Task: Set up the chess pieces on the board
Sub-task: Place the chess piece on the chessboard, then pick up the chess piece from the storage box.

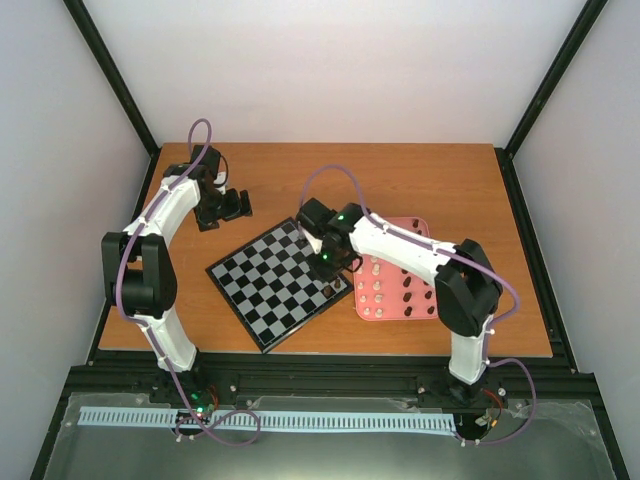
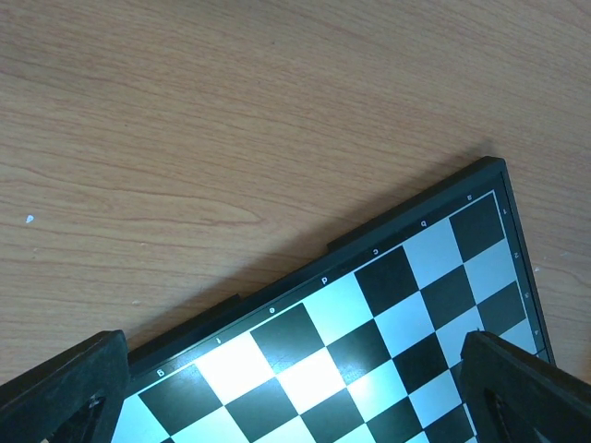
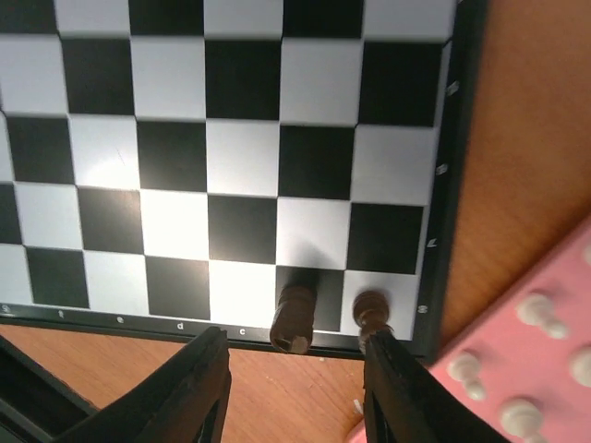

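The board (image 1: 280, 285) lies turned at an angle in the middle of the table. In the right wrist view two dark brown pieces stand on the board's (image 3: 240, 138) near edge row: one (image 3: 295, 318) on a black square and one (image 3: 372, 309) on the corner pale square. My right gripper (image 3: 297, 340) is open, its fingers well apart on either side of the first piece, not touching it. In the top view it (image 1: 333, 270) hovers at the board's right corner. My left gripper (image 2: 294, 343) is open and empty above bare table beyond the board's (image 2: 369, 305) far left edge; in the top view it (image 1: 228, 206) shows there too.
The pink tray (image 1: 420, 232) lies right of the board and holds several cream and dark brown pieces (image 1: 381, 293). Its corner with cream pieces (image 3: 536, 309) shows in the right wrist view. Bare wooden table (image 1: 420, 180) lies behind the board. Black frame posts stand at the corners.
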